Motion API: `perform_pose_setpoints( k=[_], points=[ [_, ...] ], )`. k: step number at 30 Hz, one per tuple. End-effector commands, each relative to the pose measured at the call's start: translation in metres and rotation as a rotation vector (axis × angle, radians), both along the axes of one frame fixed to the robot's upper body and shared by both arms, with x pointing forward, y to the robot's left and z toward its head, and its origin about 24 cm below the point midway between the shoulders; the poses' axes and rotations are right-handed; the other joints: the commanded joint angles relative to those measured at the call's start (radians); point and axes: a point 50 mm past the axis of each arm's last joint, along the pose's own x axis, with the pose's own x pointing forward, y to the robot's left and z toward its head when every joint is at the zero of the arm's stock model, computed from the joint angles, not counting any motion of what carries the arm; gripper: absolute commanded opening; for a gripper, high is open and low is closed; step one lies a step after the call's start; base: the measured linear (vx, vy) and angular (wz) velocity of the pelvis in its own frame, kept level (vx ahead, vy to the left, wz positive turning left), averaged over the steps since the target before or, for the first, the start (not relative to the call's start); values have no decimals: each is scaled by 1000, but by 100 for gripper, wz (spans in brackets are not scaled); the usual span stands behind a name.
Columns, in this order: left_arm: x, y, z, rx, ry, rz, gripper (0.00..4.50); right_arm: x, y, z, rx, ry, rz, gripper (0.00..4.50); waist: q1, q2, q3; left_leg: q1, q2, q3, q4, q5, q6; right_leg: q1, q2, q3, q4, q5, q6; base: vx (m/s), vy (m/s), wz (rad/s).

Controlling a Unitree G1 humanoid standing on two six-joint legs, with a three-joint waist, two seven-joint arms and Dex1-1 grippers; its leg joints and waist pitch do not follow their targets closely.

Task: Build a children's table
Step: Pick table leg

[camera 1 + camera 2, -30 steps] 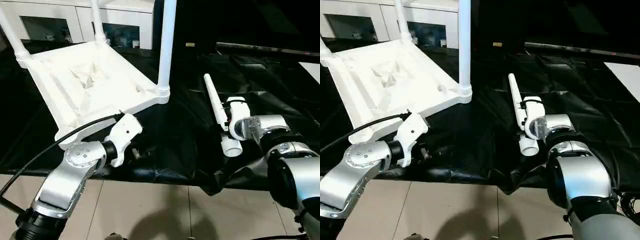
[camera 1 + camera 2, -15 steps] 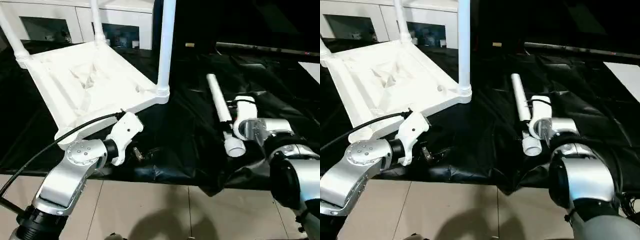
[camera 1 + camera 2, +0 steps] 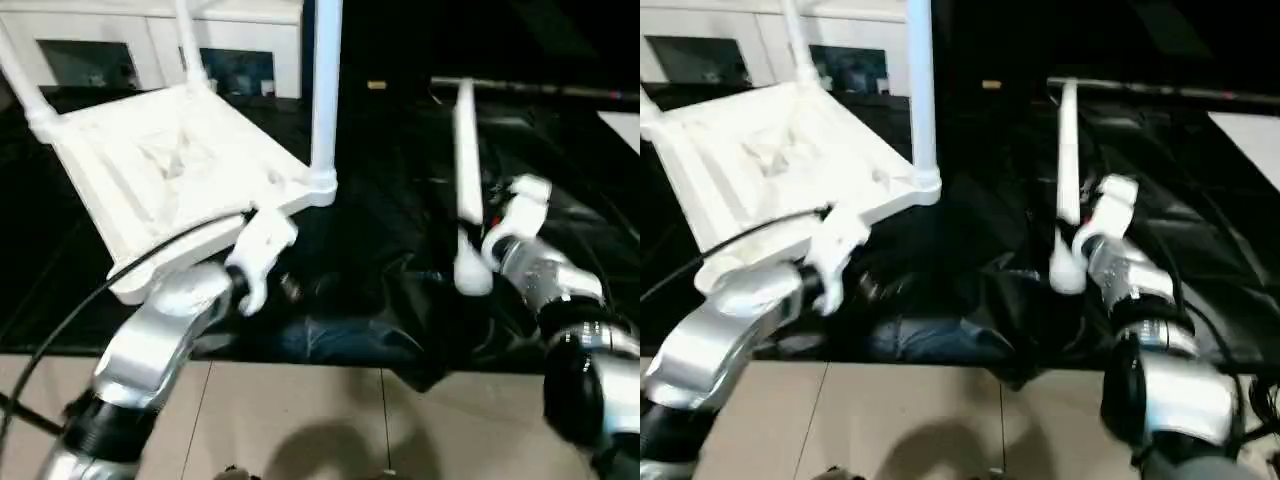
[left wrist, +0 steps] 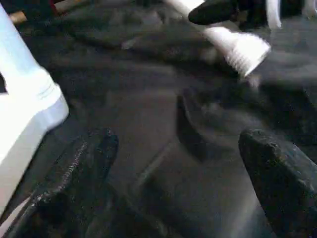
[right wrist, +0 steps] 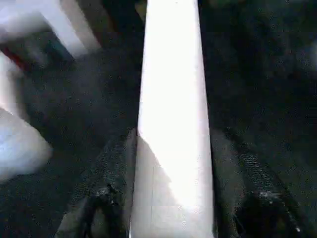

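Table top [image 3: 170,175] lying upside down, tilted, on black cloth [image 3: 380,215], ribbed underside facing up; three legs [image 3: 325,90] already standing in corner sockets, near socket by left gripper [image 4: 178,163] apparently waiting empty. Fourth leg [image 3: 466,165] being clamped between right gripper [image 5: 171,198] fingers [image 5: 111,188], narrow end pointing away, wide threaded end [image 4: 242,47] facing near cloth edge. Left gripper hanging wide open, gripping nothing, just beside near corner. Remaining, judging so: bringing leg across, seating it. Bare cloth lying open between leg and top; cloth edge and floor [image 3: 300,420] sitting close below both arms
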Motion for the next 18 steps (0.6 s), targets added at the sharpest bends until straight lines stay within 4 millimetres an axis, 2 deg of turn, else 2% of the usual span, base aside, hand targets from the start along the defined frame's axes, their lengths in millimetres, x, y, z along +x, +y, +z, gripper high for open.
perform_pose_setpoints(
  k=[1, 3, 4, 5, 6, 8, 9, 10, 11, 12, 13, 14, 15, 18],
  points=[
    [5, 0, 6, -24, 14, 27, 450, -1, 4, 28, 7, -156, 46, 182, 2, -4, -78, 1, 8, 3, -56, -108, 47, 65, -54, 41, -79, -60, -202, 0, 0, 0],
    [8, -4, 10, -54, 4, 25, 450, -10, 9, 33, 37, -202, 78, 182, 1, -2, -79, 7, 8, 4, -54, -113, 50, 62, -53, 42, -81, -72, -202, 0, 0, 0],
    [11, -4, 12, -77, 10, 40, 450, -14, 11, 35, 28, -230, 90, 182, 1, 0, -77, 5, 8, 3, -56, -115, 50, 63, -54, 43, -83, -77, -201, 0, 0, 0],
    [14, -6, 15, -102, 6, 46, 450, -20, 15, 39, 53, -267, 118, 182, 1, 8, -73, 6, 5, 5, -57, -128, 48, 59, -50, 43, -92, -93, -193, 0, 0, 0],
    [14, -6, 15, -108, 5, 48, 450, -23, 16, 40, 61, -278, 126, 182, 0, 10, -76, 9, 8, 2, -58, -138, 47, 60, -51, 42, -91, -93, -195, 0, 0, 0],
    [14, -13, 24, -203, 47, 0, 450, -38, 30, 47, 89, -320, 275, 182, 3, 9, -76, 8, 9, 1, -60, -144, 47, 64, -52, 42, -91, -101, -193, 0, 0, 0],
    [14, -15, 26, -238, 64, -11, 450, -43, 36, 47, 108, -315, 325, 182, 2, 17, -75, 6, 7, -1, -61, -142, 47, 64, -51, 41, -90, -103, -198, 0, 0, 0],
    [15, -17, 30, -291, 87, -13, 450, -49, 42, 47, 125, -321, 372, 182, 0, 3, -75, 4, 7, 0, -60, -143, 48, 65, -52, 41, -94, -111, -196, 0, 0, 0],
    [15, -17, 30, -293, 88, -13, 450, -49, 42, 47, 126, -321, 373, 182, 2, 6, -74, 4, 6, 1, -61, -141, 47, 65, -52, 42, -93, -116, -196, 0, 0, 0],
    [16, -22, 37, -378, 126, -20, 450, -57, 47, 49, 155, -327, 431, 182, 2, 5, -73, 4, 6, 3, -59, -132, 48, 65, -53, 43, -95, -122, -195, 0, 0, 0],
    [19, -31, 49, -507, 183, -54, 450, -68, 52, 51, 207, -331, 507, 182, 10, -6, -74, 3, 5, 4, -57, -125, 54, 67, -55, 43, -95, -124, -199, 0, 0, 0],
    [19, -31, 49, -507, 183, -54, 450, -68, 52, 51, 207, -331, 507, 182, 16, -1, -75, 5, 5, 4, -56, -121, 59, 66, -55, 43, -96, -126, -197, 0, 0, 0],
    [20, -37, 57, -579, 215, -89, 450, -76, 57, 53, 255, -338, 562, 182, 21, 6, -74, 4, 5, 2, -57, -117, 64, 63, -56, 41, -97, -136, -195, 0, 0, 0],
    [24, -46, 62, -637, 280, -116, 450, -87, 64, 56, 292, -347, 633, 182, 26, 1, -73, 1, 5, 0, -59, -118, 64, 63, -55, 40, -103, -155, -174, 0, 0, 0]
  ],
)
